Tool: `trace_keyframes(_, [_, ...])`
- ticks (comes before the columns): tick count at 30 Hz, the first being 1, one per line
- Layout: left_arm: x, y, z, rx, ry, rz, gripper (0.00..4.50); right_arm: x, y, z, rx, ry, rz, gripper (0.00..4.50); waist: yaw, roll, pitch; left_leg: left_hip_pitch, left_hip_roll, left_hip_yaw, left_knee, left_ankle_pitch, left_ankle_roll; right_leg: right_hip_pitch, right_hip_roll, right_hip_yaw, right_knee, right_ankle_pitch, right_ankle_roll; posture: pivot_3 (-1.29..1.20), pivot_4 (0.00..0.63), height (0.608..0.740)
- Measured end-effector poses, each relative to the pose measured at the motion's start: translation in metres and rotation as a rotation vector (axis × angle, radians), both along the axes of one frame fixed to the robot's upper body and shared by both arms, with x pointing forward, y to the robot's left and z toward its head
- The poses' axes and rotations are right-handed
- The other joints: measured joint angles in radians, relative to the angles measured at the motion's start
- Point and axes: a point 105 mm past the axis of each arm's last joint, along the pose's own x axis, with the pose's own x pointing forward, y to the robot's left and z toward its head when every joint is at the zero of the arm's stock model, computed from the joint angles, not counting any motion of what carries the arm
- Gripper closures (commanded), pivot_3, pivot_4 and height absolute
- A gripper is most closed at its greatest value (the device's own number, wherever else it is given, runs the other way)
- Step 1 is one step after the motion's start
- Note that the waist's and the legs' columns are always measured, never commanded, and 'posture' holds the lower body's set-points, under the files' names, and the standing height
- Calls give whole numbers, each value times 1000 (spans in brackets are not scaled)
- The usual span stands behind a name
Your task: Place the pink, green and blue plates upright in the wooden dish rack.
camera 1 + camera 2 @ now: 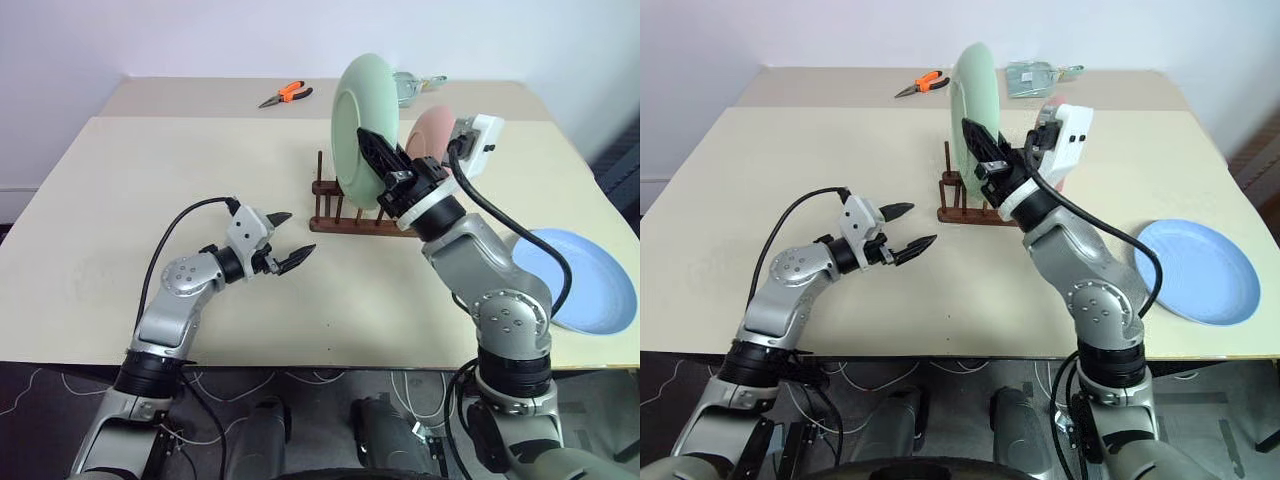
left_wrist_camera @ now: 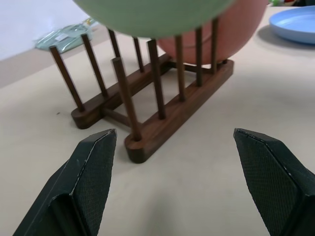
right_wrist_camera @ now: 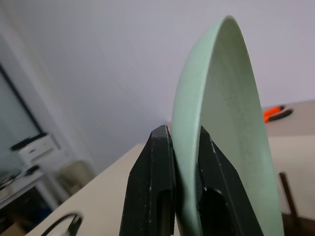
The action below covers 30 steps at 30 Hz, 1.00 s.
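Note:
My right gripper (image 3: 182, 130) is shut on the rim of the mint green plate (image 1: 362, 120) and holds it upright over the wooden dish rack (image 1: 350, 218). The plate's lower edge is about level with the peg tops (image 2: 152, 14). To the right of it, the pink plate (image 1: 432, 135) stands upright in the rack's right-hand slots. On the table at the right, the light blue plate (image 1: 585, 280) lies flat. My left gripper (image 1: 285, 240) is open and empty, level above the table to the left of the rack, pointing at it, fingers (image 2: 93, 177) wide apart.
Orange-handled pliers (image 1: 285, 95) and a clear packet (image 1: 410, 85) lie on the table's far part, behind the rack. The blue plate reaches close to the table's right front edge. Open tabletop (image 1: 150, 190) stretches left of the rack.

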Motion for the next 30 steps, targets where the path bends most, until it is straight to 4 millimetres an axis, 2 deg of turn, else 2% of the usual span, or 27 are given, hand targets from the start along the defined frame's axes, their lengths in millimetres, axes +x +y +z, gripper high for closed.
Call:
trace_keyframes(7, [-1,-1,2,1,-7,-8,588,1,-1,2,7,-15,-6,4444,-4,0,0,0,0,0,0,0,0,0,0,0,0,0,0,0,150,740])
trace_keyframes(11, [-2,-2,1,1,7,-17,588,14,-13,5,29,9,-84,4444,-3,0,0,0,0,0,0,0,0,0,0,0,0,0,0,0,150,740])
trace_keyframes(15, [-3,-5,1,-4,7,-28,588,26,-20,-7,14,72,-152,4444,-3,0,0,0,0,0,0,0,0,0,0,0,0,0,0,0,150,740])
trace_keyframes(19, [-5,-7,3,-6,2,-35,588,33,-16,-20,0,141,-148,4444,-4,0,0,0,0,0,-1,0,0,0,0,0,0,0,0,0,150,740])
trace_keyframes(23, [-5,-7,2,-6,4,-35,588,36,-17,-23,-20,159,-165,2904,-4,0,0,0,0,0,-1,0,0,0,0,0,0,0,0,0,150,740])
trace_keyframes(25, [-5,-7,2,-6,6,-35,588,38,-18,-21,-43,143,-181,1923,-4,0,0,0,0,0,-1,0,0,0,0,0,0,0,0,0,150,740])
trace_keyframes(28, [-5,-8,3,-6,9,-37,588,38,-19,-9,-191,28,-214,1923,-4,0,0,0,0,0,-1,0,0,0,0,0,0,0,0,0,150,740])
trace_keyframes(30, [-6,-9,4,-7,4,-42,588,35,-19,7,-299,-98,-227,1923,-4,1,0,0,0,0,-1,0,0,-1,0,0,0,0,0,0,150,740])
